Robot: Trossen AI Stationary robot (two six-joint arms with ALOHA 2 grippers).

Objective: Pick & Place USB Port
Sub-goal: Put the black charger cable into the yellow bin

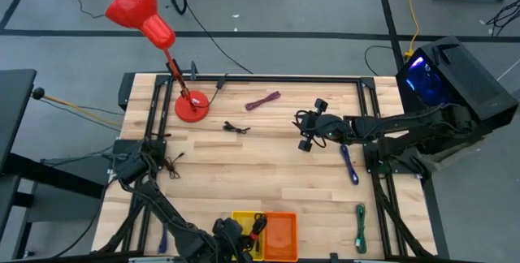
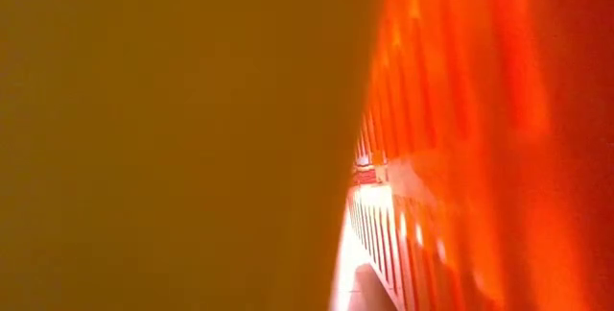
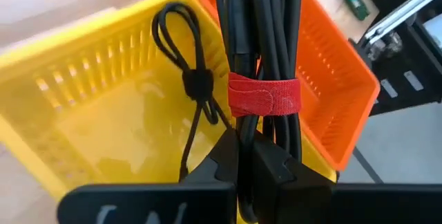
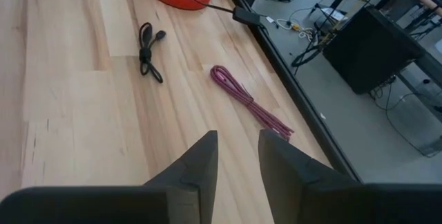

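Note:
My left gripper (image 3: 245, 144) is at the table's near edge (image 1: 244, 234), over the yellow bin (image 3: 83, 51), shut on a black cable bundle (image 3: 266, 37) bound by a red strap (image 3: 264, 96). The bundle reaches along the wall between the yellow bin and the orange bin (image 3: 331, 65). A small black cable (image 3: 190, 79) lies inside the yellow bin. My right gripper (image 4: 238, 155) is open above the table's middle (image 1: 313, 125), touching nothing. The low view shows only the bin walls. My left gripper pinches the black cable bundle between its two fingers just below the red strap (image 3: 242, 124), coming from above and lying along the bundle. The bundle extends past the fingertips over the bins; whether its free end rests on a bin cannot be seen.
On the table lie a maroon cable (image 1: 262, 100), a small black cable (image 1: 236, 127), a blue cable (image 1: 349, 164), a green cable (image 1: 360, 226) and another black cable (image 1: 172, 163). A red lamp (image 1: 192, 105) stands at the far left. Bare wood lies mid-table.

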